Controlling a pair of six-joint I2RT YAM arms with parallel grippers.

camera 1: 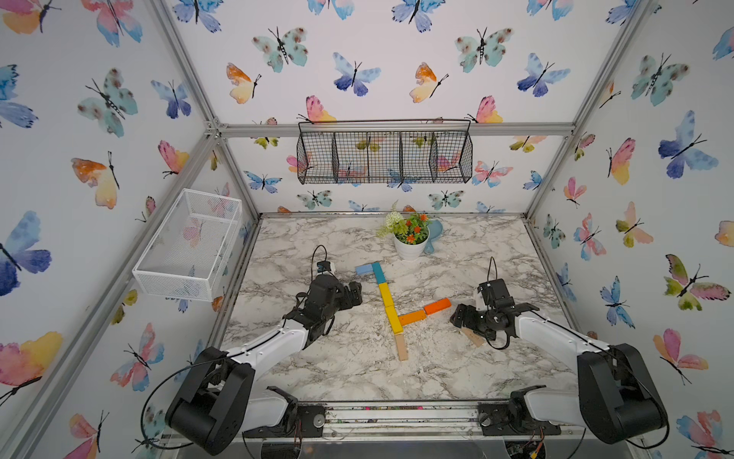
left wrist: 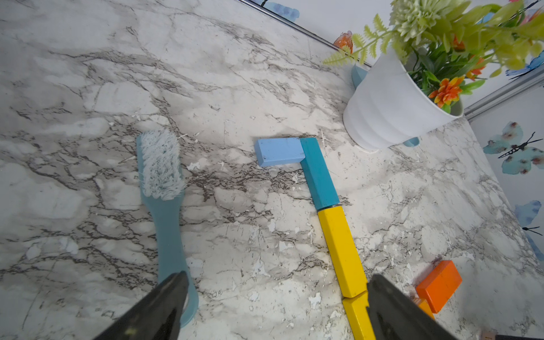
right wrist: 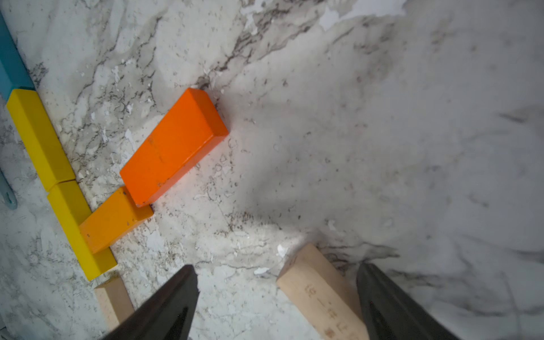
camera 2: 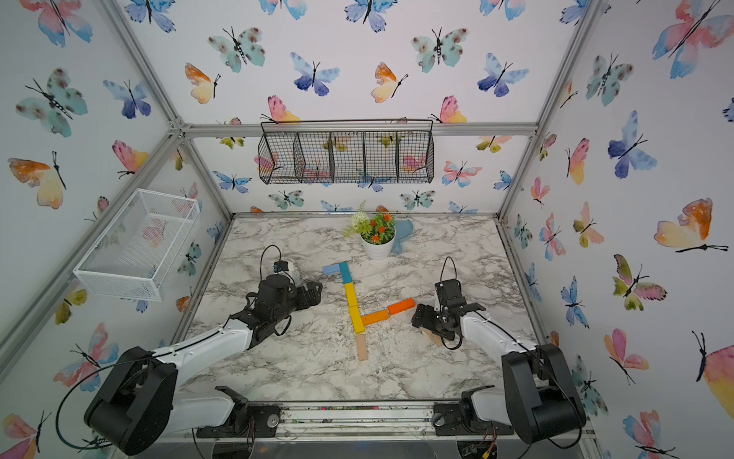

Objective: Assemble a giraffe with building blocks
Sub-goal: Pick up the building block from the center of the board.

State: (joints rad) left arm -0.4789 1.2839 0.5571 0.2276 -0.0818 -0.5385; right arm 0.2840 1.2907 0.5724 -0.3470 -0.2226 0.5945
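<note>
Under the wide-spread right tool [right wrist: 276, 265], the wood block [right wrist: 318, 290] lies off-centre

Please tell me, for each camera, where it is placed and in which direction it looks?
Both top views: high above the front edge of the table, looking down toward the back wall; both arms, the left hand and the right hand show.
Left wrist: on the left arm, low, facing the brush and flowerpot; its open fingers show.
Right wrist: on the right arm, facing down at the orange block and a wooden block; its open fingers show.
Shared: both wrist views show that orange block and the yellow blocks.
</note>
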